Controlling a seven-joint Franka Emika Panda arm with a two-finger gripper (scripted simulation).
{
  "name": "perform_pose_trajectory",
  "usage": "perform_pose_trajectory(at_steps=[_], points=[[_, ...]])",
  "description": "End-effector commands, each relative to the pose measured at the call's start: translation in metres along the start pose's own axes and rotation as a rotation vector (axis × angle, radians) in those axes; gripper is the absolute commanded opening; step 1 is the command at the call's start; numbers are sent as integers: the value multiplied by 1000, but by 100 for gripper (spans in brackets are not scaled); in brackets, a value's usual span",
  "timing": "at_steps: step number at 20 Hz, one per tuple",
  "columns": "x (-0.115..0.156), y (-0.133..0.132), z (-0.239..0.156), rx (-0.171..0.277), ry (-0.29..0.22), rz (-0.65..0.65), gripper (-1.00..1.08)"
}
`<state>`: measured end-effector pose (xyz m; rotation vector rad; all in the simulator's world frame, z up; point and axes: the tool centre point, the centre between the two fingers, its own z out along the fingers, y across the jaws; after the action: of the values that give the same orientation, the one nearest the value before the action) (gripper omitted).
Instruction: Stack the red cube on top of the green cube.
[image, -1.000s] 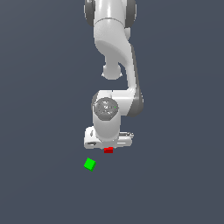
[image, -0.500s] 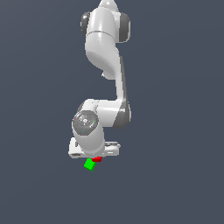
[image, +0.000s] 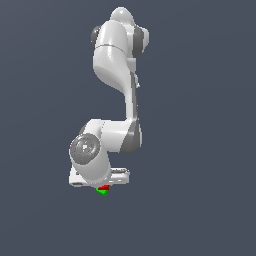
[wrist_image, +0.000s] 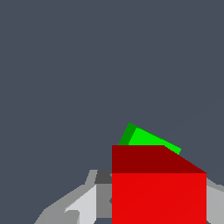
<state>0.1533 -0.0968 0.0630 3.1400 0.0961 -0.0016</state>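
Gripper (image: 102, 186) clamped on red cube (wrist_image: 158, 192), lower centre of exterior frame. Green cube (wrist_image: 151, 141) just beneath, peeking past red. I judge carry done; left: align, lower, release.

open floor (image: 200, 150) all round, no obstacles

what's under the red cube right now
The green cube sits beneath the red cube, which the gripper holds. Only part of the green shows past the red one; the rest is covered, so whether they touch cannot be told.
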Motion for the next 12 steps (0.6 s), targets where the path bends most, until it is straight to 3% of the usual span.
perform_pose_trajectory(at_steps=[1,8,9,12], points=[[3,3,0,0,1,0,-100],[5,7,1,0,1,0,-100],[5,7,1,0,1,0,100],[5,7,1,0,1,0,100]])
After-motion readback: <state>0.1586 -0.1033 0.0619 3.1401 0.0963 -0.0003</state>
